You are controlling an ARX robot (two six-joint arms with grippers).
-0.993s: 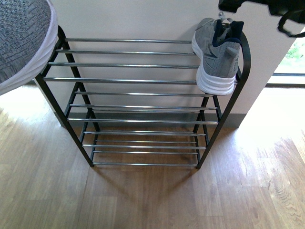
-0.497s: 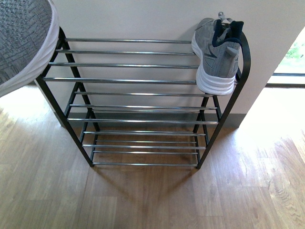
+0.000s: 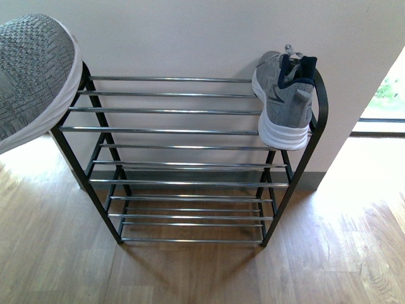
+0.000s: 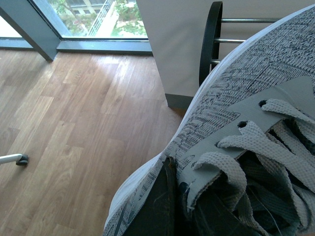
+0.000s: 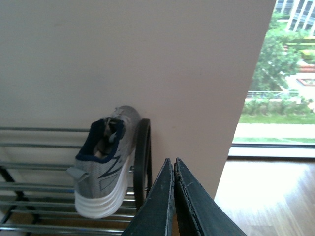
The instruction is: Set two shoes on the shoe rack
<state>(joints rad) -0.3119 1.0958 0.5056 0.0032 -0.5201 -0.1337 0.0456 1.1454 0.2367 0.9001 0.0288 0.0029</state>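
One grey knit shoe (image 3: 31, 69) hangs large at the upper left of the front view, toe over the left loop of the shoe rack (image 3: 171, 131). In the left wrist view this shoe (image 4: 236, 113) fills the right and lower right of the frame with its laces showing, and my left gripper (image 4: 172, 172) is shut on its upper near the eyelets. The other shoe (image 3: 283, 101) rests on the rack's top tier at the right end, heel toward me. My right gripper (image 5: 173, 162) is shut and holds nothing, apart from that shoe (image 5: 103, 167) and just outside the rack's black side loop (image 5: 142, 162).
The rack stands against a beige wall (image 3: 190, 38) on a wood floor (image 3: 190, 272). Windows (image 3: 386, 95) lie to the right of the wall. A white leg with a caster (image 4: 15, 159) shows on the floor in the left wrist view.
The right gripper has left the top right of the front view. The rack and the shoe on it now sit lower in that view. The held shoe's toe shows lower and further right.
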